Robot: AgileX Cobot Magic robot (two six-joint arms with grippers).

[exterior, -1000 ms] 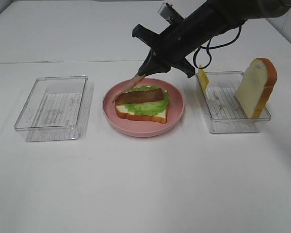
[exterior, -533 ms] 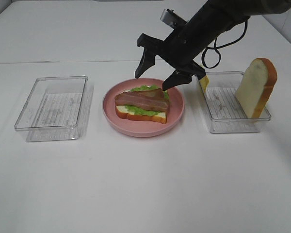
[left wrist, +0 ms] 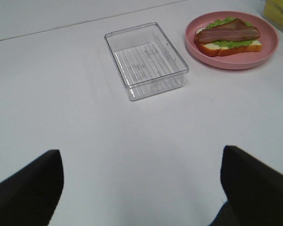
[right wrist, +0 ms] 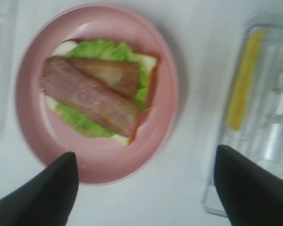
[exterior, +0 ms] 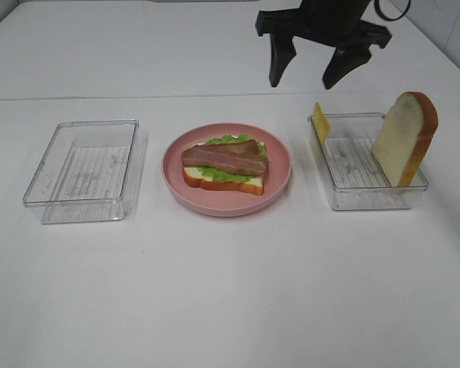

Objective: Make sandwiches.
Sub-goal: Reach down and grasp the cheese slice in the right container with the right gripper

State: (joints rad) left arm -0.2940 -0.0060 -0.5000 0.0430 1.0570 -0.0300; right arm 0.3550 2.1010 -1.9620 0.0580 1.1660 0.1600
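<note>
Pink plate (exterior: 176,180) in the middle has the half-built sandwich (exterior: 224,170) on it: bottom bread, lettuce (exterior: 212,175), and now both bacon strips (exterior: 224,157) lying across the top, one overlapping the other. A second ago the right gripper (exterior: 303,80) was down there with the second strip pinched in it. Half a second ago it had let go, and now it's lifted clear and hangs high behind the plate, jaws spread wide with nothing in them. So I'd call the bacon layer done.

What's left, far as I can judge: the yellow cheese slice (exterior: 320,123) standing on edge against the plate-side wall of the right tray (exterior: 368,201), and the second bread slice (exterior: 405,138) propped upright at that tray's other end. The gripper has moved over that way, so cheese next is my guess. A thin slice up against clear plastic could be fiddly to pinch.

Left gripper (left wrist: 141,188) just sits back over the table, fingers wide apart, holding nothing, with the other clear tray (left wrist: 146,59) out ahead of it.
</note>
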